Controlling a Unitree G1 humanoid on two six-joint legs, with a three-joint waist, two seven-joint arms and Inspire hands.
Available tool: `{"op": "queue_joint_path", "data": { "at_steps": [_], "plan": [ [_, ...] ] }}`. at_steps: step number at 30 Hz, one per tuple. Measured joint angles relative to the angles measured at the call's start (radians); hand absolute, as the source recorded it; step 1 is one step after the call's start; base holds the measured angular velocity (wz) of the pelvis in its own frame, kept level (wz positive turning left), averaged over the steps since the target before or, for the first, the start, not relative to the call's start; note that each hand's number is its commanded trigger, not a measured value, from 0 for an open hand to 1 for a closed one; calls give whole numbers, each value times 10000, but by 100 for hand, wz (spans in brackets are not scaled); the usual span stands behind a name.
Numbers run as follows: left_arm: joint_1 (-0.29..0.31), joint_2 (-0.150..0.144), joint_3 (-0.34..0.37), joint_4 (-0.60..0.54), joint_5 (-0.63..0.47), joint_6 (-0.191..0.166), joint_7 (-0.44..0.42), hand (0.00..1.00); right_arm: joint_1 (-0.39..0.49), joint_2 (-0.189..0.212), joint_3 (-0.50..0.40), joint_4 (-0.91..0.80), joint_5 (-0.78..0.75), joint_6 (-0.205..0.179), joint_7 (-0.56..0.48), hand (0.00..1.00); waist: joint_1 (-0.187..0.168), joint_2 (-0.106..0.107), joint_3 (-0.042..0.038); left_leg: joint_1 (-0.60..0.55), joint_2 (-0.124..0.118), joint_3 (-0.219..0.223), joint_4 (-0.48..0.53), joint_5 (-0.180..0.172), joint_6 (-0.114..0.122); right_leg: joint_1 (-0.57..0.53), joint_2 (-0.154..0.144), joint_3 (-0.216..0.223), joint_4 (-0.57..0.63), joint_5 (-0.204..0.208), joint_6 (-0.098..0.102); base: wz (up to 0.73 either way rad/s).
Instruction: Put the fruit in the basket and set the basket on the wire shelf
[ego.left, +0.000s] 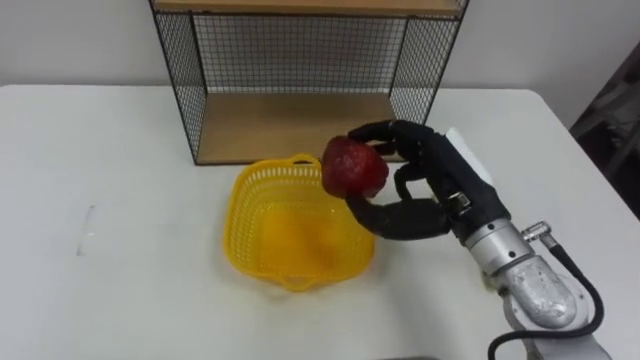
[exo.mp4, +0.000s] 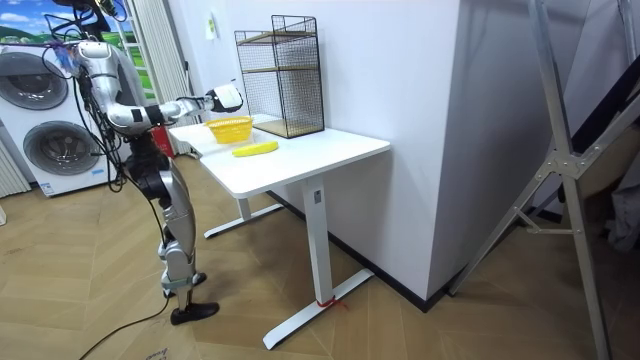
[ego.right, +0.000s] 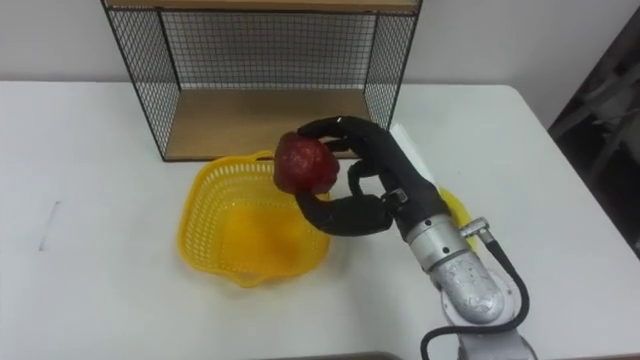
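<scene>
One red fruit clasped in the right hand, over the yellow basket.

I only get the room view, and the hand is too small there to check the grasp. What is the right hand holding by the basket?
Observer: The right hand has its fingers and thumb curled round a red apple.
Operator: Where is the apple relative to the basket?
Observer: In the eye views it overlaps the far right rim of the yellow basket, on the side nearest the wire shelf.
Operator: Is any fruit inside the basket?
Observer: I can see none. Its yellow bottom looks bare.
</scene>
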Motion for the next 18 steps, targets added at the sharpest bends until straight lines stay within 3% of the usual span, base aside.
{"op": "queue_joint_path", "data": {
  "at_steps": [7, 8, 9, 18],
  "plan": [
    [-248, 20, -36, 81, 1, 211, 8, 0, 8, -56, 850, -276, -89, 337, 34, 100, 242, -56, -25, -33, -13, -114, 97, 2, 0, 29, -1, -11, -55, 2, 3, 2],
    [-264, 30, -55, 86, 1, 247, 9, 0, 8, -70, 996, -238, -89, 390, 35, 56, 241, -57, -24, -30, -15, -133, 107, 2, 0, 45, -2, -22, -61, 2, 3, 7],
    [-277, 45, -116, 92, 3, 302, 12, 0, 8, -99, 1235, -172, -109, 511, 54, 0, 248, -62, -16, -16, -21, -172, 112, 2, 0, 67, -4, -30, -61, 1, 3, 7],
    [-167, 87, -446, -567, 98, 453, 20, 0, -302, -141, 1513, 1047, -1104, 894, 250, 0, 446, -107, 34, -42, -31, -296, 48, 7, -7, 99, -10, -168, -56, 3, 2, 3]
  ]
}}
